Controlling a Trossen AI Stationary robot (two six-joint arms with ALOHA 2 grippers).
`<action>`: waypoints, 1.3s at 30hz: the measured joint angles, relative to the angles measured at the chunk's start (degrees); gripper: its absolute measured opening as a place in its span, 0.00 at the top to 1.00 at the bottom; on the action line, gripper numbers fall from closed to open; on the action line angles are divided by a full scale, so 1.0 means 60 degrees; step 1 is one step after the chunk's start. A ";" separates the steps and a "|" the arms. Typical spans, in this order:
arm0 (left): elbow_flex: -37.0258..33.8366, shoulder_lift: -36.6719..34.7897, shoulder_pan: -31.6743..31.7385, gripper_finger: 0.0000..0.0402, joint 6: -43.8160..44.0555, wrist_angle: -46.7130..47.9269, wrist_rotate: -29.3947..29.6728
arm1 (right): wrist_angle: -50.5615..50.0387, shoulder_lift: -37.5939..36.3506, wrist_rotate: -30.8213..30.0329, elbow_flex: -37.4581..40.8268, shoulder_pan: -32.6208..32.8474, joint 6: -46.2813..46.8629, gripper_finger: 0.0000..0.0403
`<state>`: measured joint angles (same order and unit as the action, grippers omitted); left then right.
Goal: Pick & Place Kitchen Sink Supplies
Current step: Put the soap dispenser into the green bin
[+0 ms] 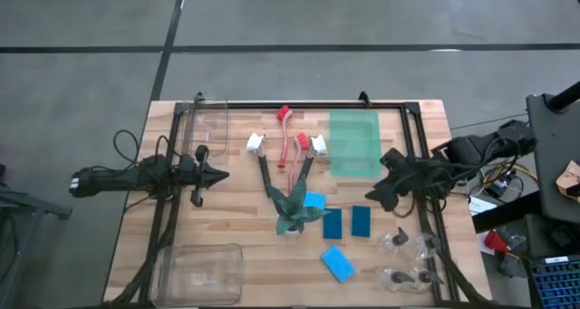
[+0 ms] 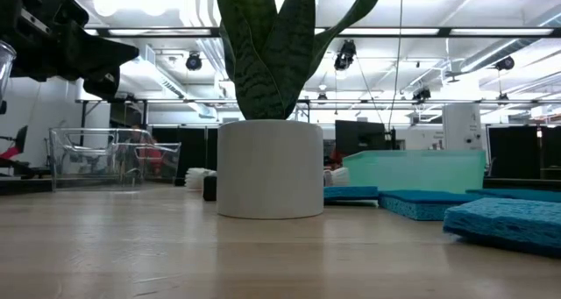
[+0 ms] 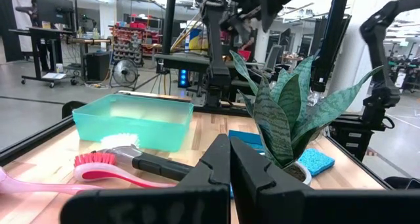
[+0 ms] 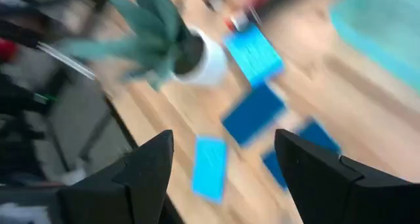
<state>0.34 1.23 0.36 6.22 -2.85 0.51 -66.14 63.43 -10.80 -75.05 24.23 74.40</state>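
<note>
Several long-handled brushes lie side by side at the table's far middle: white heads point(image 1: 256, 145) point(image 1: 318, 146) and red heads point(image 1: 284, 115) point(image 1: 302, 141). Dark blue sponges point(image 1: 332, 223) point(image 1: 361, 220) and light blue sponges point(image 1: 314, 200) point(image 1: 337, 264) lie flat right of centre. Four clear black-capped bottles point(image 1: 399, 241) point(image 1: 404, 277) lie near the right edge. My left gripper point(image 1: 217, 175) hovers shut left of the brushes, and its shut fingers point(image 3: 230, 166) point at the plant. My right gripper point(image 1: 376, 192) hovers open above the sponges point(image 4: 252, 115), touching nothing.
A potted spiky plant point(image 1: 294, 209) stands mid-table among the sponges and the brush handles. A teal bin point(image 1: 353, 144) sits at the far right. One clear container point(image 1: 212, 123) stands at the far left, another point(image 1: 199, 273) at the near left. A black frame point(image 1: 299, 103) borders the table.
</note>
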 joint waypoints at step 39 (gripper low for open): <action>0.0000 0.0033 -0.0002 1.00 0.0000 0.0240 0.0000 | -0.3983 0.4049 0.2399 -0.2648 0.3112 0.5382 0.37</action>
<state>0.34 1.43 0.34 6.22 -1.41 0.51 -90.04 87.72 3.60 -90.94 42.89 106.69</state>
